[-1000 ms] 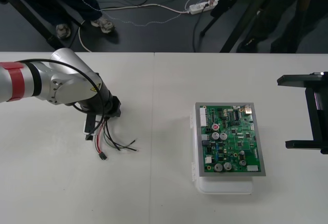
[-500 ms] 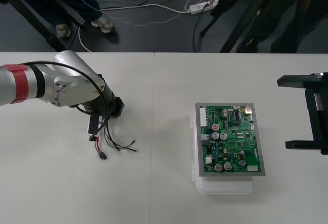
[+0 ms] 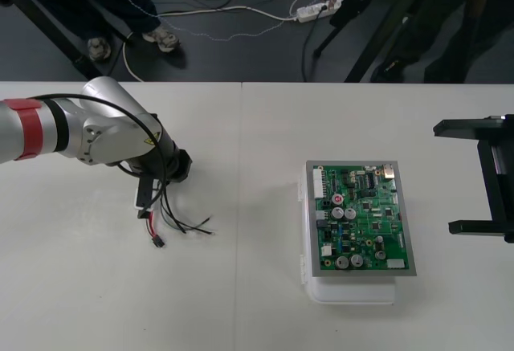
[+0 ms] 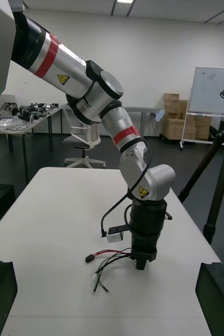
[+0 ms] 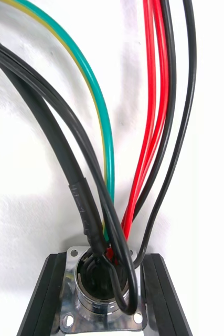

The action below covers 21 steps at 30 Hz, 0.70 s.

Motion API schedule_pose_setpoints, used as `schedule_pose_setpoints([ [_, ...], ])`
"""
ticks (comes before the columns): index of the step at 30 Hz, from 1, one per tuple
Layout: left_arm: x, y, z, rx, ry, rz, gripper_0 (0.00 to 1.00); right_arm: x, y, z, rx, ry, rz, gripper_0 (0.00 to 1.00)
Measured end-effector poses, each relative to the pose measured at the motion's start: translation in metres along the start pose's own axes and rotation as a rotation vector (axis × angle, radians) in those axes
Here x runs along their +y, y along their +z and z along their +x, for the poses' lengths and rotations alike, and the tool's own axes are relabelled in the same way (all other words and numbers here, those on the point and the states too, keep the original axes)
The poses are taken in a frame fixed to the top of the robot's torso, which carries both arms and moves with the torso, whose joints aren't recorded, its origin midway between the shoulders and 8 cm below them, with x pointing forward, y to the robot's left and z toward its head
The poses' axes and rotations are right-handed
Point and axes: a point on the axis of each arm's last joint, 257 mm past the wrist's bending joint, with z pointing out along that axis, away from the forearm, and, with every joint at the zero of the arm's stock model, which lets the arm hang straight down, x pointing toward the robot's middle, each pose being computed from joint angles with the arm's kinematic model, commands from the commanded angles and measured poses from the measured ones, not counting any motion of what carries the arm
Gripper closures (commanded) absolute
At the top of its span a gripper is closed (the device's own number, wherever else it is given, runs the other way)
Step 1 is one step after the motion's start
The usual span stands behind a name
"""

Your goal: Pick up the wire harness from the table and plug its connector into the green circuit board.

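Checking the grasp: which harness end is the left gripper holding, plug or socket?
The socket: its metal flange sits clamped between the fingers of the left gripper. The black plug is free at the wires' other end.

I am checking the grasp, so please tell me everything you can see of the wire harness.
The wire harness is a bundle of thin red, black and green wires. Its round metal socket, with a square flange, is clamped in the left gripper. The wires fan out over the table and some end in a small black plug, the others in loose ends, not in the green circuit board.
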Motion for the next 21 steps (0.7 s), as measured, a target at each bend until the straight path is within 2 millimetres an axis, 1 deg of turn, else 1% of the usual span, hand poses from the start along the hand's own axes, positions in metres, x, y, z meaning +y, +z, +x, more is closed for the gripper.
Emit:
schedule_pose_setpoints([
  [4, -0.003, -0.005, 0.004, 0.005, -0.015, -0.006, 1.0, 0.0, 0.0, 0.0, 0.0, 0.029, 0.0, 0.0],
  [8, 0.002, -0.025, 0.017, 0.015, -0.052, -0.04, 1.0, 0.0, 0.0, 0.0, 0.0, 0.03, 0.0, 0.0],
  [11, 0.008, -0.046, 0.028, 0.015, -0.085, -0.07, 1.0, 0.0, 0.0, 0.0, -0.001, 0.03, 0.0, 0.0],
  [15, 0.016, -0.076, 0.039, 0.008, -0.117, -0.11, 1.0, 0.0, 0.0, 0.0, -0.001, 0.03, 0.0, 0.0],
  [21, 0.021, -0.126, 0.054, -0.003, -0.172, -0.176, 1.0, 0.0, 0.0, 0.0, -0.002, 0.031, 0.0, 0.0],
])
